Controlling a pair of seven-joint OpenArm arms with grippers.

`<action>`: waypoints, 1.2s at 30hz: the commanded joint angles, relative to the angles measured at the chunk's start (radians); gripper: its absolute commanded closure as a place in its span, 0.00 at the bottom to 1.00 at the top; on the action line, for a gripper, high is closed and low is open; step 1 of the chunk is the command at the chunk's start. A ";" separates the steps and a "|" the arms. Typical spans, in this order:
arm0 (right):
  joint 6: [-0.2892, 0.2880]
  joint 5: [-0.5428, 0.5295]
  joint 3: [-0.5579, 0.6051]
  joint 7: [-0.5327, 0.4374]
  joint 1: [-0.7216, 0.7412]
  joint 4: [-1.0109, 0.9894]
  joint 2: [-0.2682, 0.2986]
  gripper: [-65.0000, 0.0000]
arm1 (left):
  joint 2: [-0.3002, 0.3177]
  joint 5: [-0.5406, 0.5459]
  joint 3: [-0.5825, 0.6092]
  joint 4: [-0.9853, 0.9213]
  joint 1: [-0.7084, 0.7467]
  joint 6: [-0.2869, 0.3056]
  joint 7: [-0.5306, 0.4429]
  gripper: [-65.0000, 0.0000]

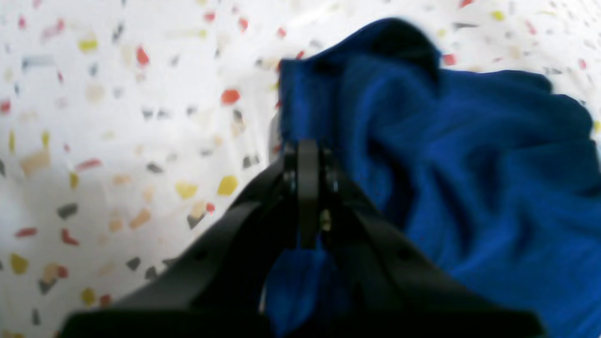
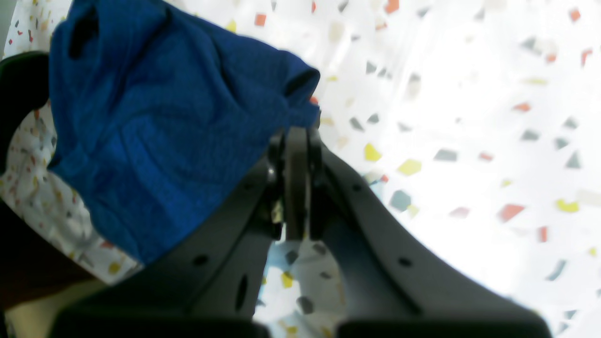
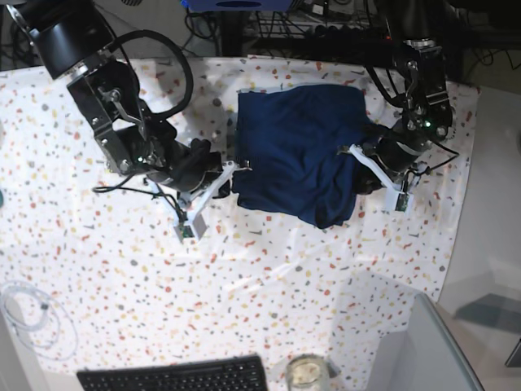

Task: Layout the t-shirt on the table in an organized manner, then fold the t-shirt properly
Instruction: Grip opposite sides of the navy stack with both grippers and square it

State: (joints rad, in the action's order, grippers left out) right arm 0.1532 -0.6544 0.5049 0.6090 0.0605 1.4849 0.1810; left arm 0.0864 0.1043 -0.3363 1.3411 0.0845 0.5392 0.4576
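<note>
Speckled white cloth covers the surface (image 3: 98, 269), and a black keyboard (image 3: 175, 376) lies at its 6 o'clock edge beside a glass jar (image 3: 305, 373). Toward 12 o'clock of centre sits the t-shirt (image 3: 297, 151), a rumpled dark navy heap, roughly square, with its bottom edge bunching lower toward 5 o'clock.

Both arms flank it. The right hand (image 3: 241, 169) meets the shirt's 9 o'clock edge; in the right wrist view, the right hand (image 2: 296, 134) has its jaws pressed together with the fabric's hem caught at their tips, so it looks clenched on cloth, though how much it holds is hard to tell. The left hand (image 3: 352, 151) is at the 3 o'clock edge, and the left wrist view shows the left hand (image 1: 307, 150) pinched shut with navy fabric on one side of the jaws, possibly grasping the shirt.

So the shirt lies between the two hands, its span running 9 to 3 o'clock along the line joining them. Drawing the hands apart along that axis would probably stretch the heap flat; each hand is equally near its own edge.
</note>
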 commanded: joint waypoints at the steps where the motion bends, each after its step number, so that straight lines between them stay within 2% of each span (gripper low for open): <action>1: -0.013 -0.009 -0.002 -0.021 0.019 0.023 -0.001 1.00 | 0.020 0.007 -0.005 -0.005 -0.013 0.000 -0.021 1.00; 2: -0.013 -0.009 -0.002 -0.021 0.014 0.023 -0.001 1.00 | 0.036 0.008 -0.007 -0.021 -0.015 -0.006 -0.024 1.00; 6: -0.013 -0.009 -0.002 -0.021 0.014 0.021 -0.001 1.00 | 0.092 0.010 -0.007 -0.035 -0.012 -0.095 -0.092 1.00; 8: -0.013 -0.009 -0.001 -0.021 0.012 0.021 -0.001 1.00 | 0.117 0.016 -0.007 -0.028 -0.009 -0.101 -0.098 1.00; 12: -0.013 -0.008 -0.007 -0.021 -0.008 0.023 -0.001 1.00 | 0.126 0.036 -0.007 0.019 0.016 -0.097 -0.092 1.00; 14: -0.013 -0.008 -0.002 -0.021 -0.009 0.023 0.013 1.00 | 0.128 0.134 -0.005 0.051 0.037 -0.070 -0.030 1.00; 17: -0.013 -0.008 -0.001 -0.021 -0.020 0.023 0.028 1.00 | 0.157 0.335 -0.022 0.084 0.041 0.026 0.140 1.00; 18: -0.013 -0.008 -0.001 -0.021 -0.024 0.023 0.031 1.00 | 0.166 0.400 -0.043 0.082 0.042 0.034 0.183 1.00; 20: -0.013 -0.008 -0.001 -0.021 -0.029 0.023 0.047 1.00 | 0.178 0.495 -0.085 0.076 0.053 0.034 0.206 1.00; 21: -0.013 -0.008 -0.001 -0.021 -0.029 0.023 0.053 1.00 | 0.181 0.526 -0.096 0.076 0.062 0.034 0.204 0.96; 24: -0.013 -0.008 -0.001 -0.021 -0.031 0.021 0.061 1.00 | 0.187 0.570 -0.106 0.073 0.068 0.035 0.204 0.45; 26: -0.013 -0.008 -0.001 -0.021 -0.031 0.020 0.062 1.00 | 0.187 0.570 -0.106 0.057 0.065 0.037 0.203 0.25; 27: -0.013 -0.008 -0.001 -0.021 -0.031 0.018 0.062 1.00 | 0.184 0.570 -0.105 0.042 0.051 0.046 0.203 0.21; 28: -0.013 -0.008 -0.001 -0.021 -0.031 0.018 0.061 1.00 | 0.183 0.570 -0.093 0.021 0.030 0.071 0.203 0.21; 30: -0.014 -0.008 -0.001 -0.021 -0.031 0.018 0.058 1.00 | 0.181 0.572 -0.042 -0.047 -0.010 0.154 0.203 0.21; 36: -0.014 -0.008 -0.001 -0.021 -0.031 0.021 0.058 1.00 | 0.177 0.570 0.044 -0.208 -0.084 0.159 0.200 0.21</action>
State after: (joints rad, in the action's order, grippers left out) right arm 0.1474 -0.6556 0.5083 0.6052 0.0158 1.4860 0.2378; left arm 0.2443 0.6563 -0.2863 1.1160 0.0143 0.6888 0.6731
